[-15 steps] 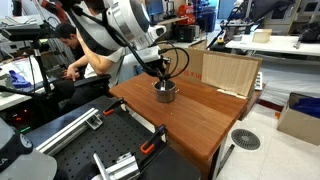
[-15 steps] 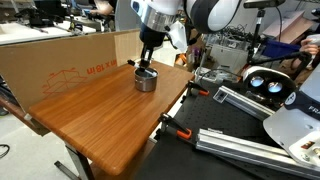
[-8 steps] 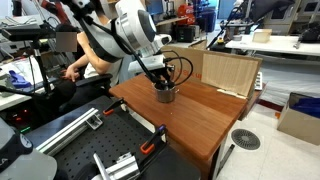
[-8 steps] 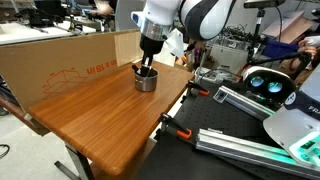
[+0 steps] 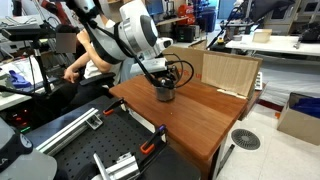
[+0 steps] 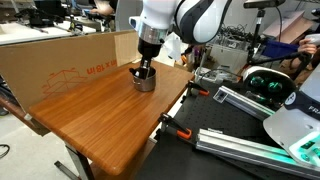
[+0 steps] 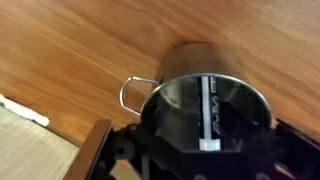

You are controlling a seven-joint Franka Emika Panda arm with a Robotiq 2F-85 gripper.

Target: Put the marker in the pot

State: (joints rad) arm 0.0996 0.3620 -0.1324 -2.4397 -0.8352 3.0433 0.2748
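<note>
While the gripper [image 6: 145, 68] hangs just over the pot [image 7: 190, 62], its jaws stand spread and hold nothing. The marker [image 7: 208, 110], slim and dark, lies inside against the shiny metal. The round pot, with its thin loop handle [image 7: 135, 92], sits on a smooth wooden table [image 6: 100, 115], and a cardboard wall [image 6: 60, 60] stands behind it.

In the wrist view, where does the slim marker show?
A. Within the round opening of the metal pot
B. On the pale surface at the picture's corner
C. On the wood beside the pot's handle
A: in the wrist view the marker appears as a slim stick inside the rim of the pot, not on the wooden table. The jaws do not hold it.
</note>
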